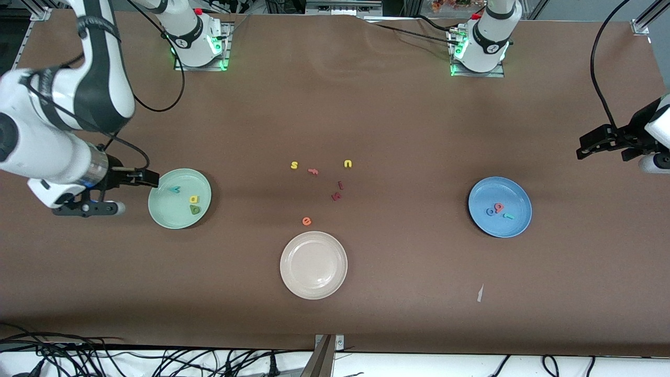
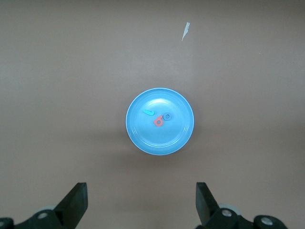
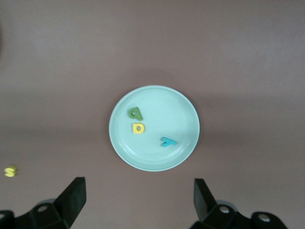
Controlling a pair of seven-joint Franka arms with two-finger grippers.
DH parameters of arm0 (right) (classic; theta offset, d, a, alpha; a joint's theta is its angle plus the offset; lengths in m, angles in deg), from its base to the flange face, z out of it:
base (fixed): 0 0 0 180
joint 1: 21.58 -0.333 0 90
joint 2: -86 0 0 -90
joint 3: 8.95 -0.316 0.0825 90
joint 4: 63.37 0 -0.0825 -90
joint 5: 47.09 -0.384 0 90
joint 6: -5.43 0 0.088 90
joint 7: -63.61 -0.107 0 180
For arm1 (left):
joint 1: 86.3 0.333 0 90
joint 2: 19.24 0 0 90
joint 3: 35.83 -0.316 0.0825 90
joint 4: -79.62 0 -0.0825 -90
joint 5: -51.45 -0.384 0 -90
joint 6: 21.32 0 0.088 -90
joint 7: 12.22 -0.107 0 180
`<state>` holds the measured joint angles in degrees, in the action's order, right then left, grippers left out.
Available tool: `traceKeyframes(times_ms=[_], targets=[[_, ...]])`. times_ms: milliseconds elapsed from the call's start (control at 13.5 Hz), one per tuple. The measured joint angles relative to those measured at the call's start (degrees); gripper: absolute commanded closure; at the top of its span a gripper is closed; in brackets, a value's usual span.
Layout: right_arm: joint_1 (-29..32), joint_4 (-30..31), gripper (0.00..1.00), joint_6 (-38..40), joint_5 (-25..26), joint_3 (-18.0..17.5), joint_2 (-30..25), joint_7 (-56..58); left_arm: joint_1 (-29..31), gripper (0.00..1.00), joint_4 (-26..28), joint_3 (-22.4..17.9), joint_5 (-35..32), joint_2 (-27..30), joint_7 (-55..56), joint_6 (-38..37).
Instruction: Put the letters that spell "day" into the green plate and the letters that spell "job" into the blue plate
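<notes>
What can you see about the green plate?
The green plate is round, pale mint and smooth, with a shallow rim. It lies flat on the brown table toward the right arm's end. Three small foam letters rest in it: a yellow one, a dark green one just beside it, and a teal one apart from them. Nothing else touches it.

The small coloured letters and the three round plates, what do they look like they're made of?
Small coloured letters: probably foam, matte and thick-cut with no shine. Round pale green plate, round blue plate and round cream-white plate: likely smooth plastic or melamine, with soft glare and thin shallow rims; ceramic can't be ruled out.
</notes>
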<state>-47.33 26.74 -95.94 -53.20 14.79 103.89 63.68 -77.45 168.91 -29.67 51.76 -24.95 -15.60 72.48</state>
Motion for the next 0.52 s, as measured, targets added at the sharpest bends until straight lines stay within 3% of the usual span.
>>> traceKeyframes(times_ms=[296,518], targets=[[-0.1,-0.6,0.0,2.4,0.0,-0.4,-7.2,0.0,0.0,0.0,0.0,0.0,0.0,0.0,0.0,0.0],[-1.3,-0.6,0.0,3.4,0.0,-0.7,-9.1,-0.1,0.0,0.0,0.0,0.0,0.0,0.0,0.0,0.0]])
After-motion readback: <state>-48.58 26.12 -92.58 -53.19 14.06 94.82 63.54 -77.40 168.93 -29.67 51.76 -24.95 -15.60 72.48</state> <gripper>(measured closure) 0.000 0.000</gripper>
